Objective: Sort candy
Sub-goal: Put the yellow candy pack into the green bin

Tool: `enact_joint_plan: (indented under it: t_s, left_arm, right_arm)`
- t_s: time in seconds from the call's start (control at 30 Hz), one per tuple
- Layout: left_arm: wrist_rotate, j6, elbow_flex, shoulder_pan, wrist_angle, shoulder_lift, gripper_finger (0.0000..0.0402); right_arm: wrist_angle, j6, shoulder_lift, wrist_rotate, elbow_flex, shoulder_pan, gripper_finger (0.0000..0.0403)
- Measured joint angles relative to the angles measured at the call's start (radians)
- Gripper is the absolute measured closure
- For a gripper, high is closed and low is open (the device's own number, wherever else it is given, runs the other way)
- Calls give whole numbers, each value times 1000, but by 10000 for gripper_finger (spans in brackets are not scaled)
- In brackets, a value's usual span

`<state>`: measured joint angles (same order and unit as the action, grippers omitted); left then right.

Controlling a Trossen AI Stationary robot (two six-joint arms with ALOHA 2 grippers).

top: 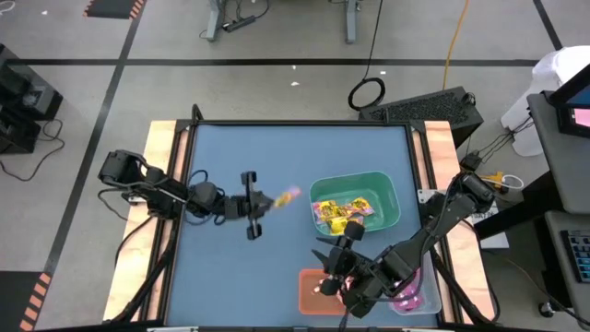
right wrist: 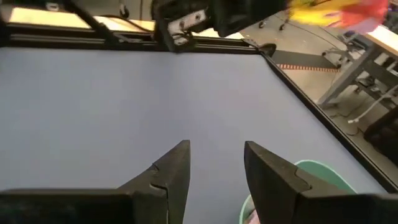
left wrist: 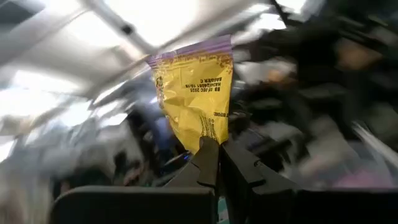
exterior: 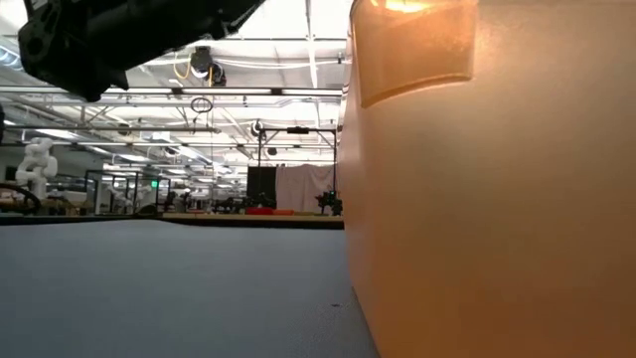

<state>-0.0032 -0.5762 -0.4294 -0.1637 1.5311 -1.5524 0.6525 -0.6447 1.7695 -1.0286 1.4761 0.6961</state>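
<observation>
Left gripper [left wrist: 210, 152] at frame centre, jaws clamped on yellow packet [left wrist: 194, 93] above blue tabletop [top: 240, 277]; right gripper [right wrist: 214, 163] lower right by green bin [top: 392, 198], jaws apart, empty.

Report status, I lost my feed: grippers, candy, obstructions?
Left gripper shut on yellow candy packet, held above the table. Right gripper open, empty, near green bin. No obstruction seen.

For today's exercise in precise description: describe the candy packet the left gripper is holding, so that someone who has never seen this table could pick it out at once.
Start at the blue table and find the green bin of candy. Beside that bin, over bare table, the left gripper is shut on a yellow packet with a purple top edge. It is the only candy held in the air, not lying in a bin.
</observation>
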Motion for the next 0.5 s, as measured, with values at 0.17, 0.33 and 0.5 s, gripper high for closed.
enact_joint_plan:
  t_s: [0.17,0.33,0.5]
  left_arm:
    - [-95,333,0,21,32,0,391]
    - [-111,724,0,40,7,0,391]
    - [-21,901,9,36,-38,0,391]
  right_arm:
    - [-61,48,0,0,0,-50,262]
    - [-112,86,0,8,0,-87,262]
    - [-110,88,0,8,0,-103,261]
